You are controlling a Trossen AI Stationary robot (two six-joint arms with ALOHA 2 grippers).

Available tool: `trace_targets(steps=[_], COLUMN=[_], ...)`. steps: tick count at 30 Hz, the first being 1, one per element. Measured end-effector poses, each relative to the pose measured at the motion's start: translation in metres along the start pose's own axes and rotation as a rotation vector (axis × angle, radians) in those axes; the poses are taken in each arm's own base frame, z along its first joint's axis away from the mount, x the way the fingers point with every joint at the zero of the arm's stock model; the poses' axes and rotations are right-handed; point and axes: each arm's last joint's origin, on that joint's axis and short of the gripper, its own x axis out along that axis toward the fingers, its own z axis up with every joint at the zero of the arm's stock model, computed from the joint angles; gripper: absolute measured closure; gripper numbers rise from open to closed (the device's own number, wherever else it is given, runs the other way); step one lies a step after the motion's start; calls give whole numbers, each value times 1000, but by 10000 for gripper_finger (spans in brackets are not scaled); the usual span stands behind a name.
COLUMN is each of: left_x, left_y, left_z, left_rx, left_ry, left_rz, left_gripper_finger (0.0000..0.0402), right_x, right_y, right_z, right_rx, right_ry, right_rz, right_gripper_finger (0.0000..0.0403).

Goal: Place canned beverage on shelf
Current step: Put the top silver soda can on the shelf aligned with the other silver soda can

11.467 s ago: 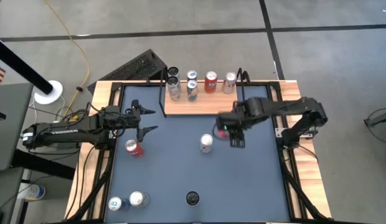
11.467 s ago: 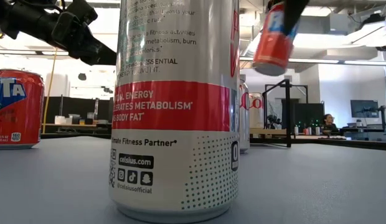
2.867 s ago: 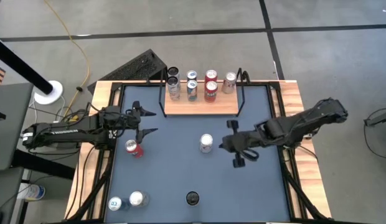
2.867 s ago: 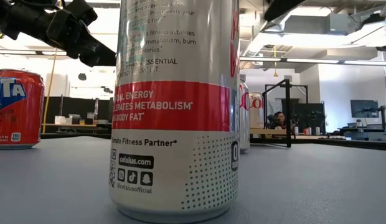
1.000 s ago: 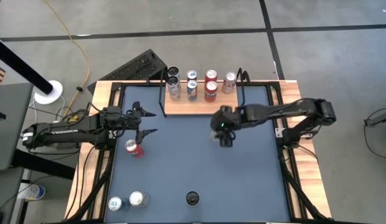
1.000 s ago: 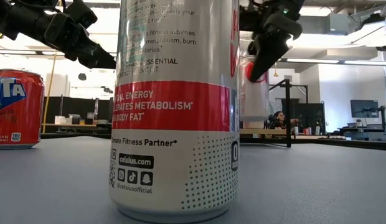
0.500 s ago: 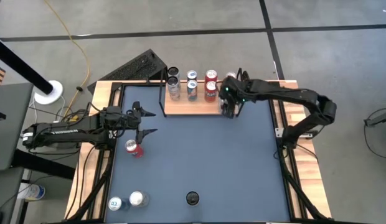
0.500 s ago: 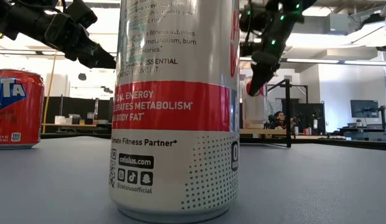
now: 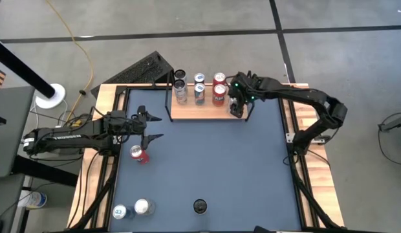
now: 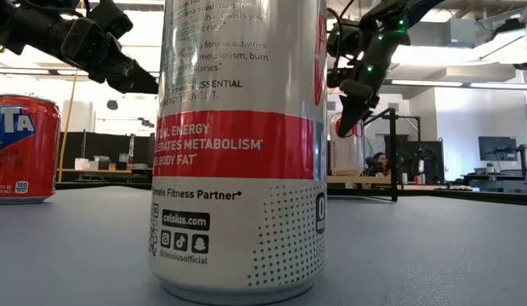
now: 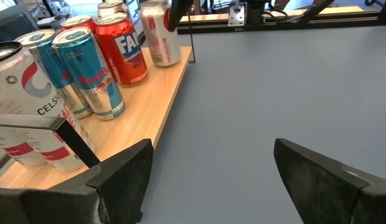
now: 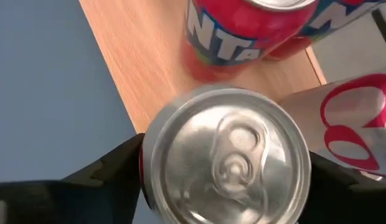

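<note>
Canned beverage, a silver aluminium can with a red band [image 12: 227, 158], is seen standing on the light-wood rectangular shelf with thin black wire uprights [image 9: 207, 111] at its right front corner, just beside a red Fanta can [image 12: 243, 31], and the right gripper [image 9: 237, 107] is positioned directly above it with one dark finger on each side of the can. Whether these fingers are pressing the can or are already parted from it cannot be told. The left gripper [image 9: 151, 126] is held spread wide above the left part of the grey-blue bench [image 9: 207, 168], near a red can [image 9: 140, 155] standing there.
</note>
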Motion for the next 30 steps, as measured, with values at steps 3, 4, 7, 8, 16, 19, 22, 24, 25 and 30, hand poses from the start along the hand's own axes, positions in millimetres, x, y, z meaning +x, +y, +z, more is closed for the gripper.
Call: trace_targets(steps=[3,4,7,8,16,19,22,24,25,30], left_x=[0,0,0,0,0,0,0,0,0,0], left_y=[0,0,0,0,0,0,0,0,0,0], left_z=[0,0,0,0,0,0,0,0,0,0], left_rx=[0,0,0,0,0,0,0,0,0,0], left_ry=[0,0,0,0,0,0,0,0,0,0], left_rz=[0,0,0,0,0,0,0,-1,-1,-1], left_gripper_finger=[79,79,79,79,79,79,79,79,79,79], right_x=[-1,-1,-6,-9,-44,-55,-61,-63,-64,-55], right_y=[2,3,5,5,14,22,31,35,37,38], right_z=[1,2,3,5,24,31,36,38,38,40], right_rx=[-2,-10,-21,-23,-21,-30,-50,-60,-64,-62], right_ry=[-6,-8,-11,-10,-21,-56,-86,-108,-111,-86], right_rz=[-36,-41,-49,-53,-35,-21,-6,1,3,5], right_gripper_finger=[38,31,19,17,22,28,51,83,104,260])
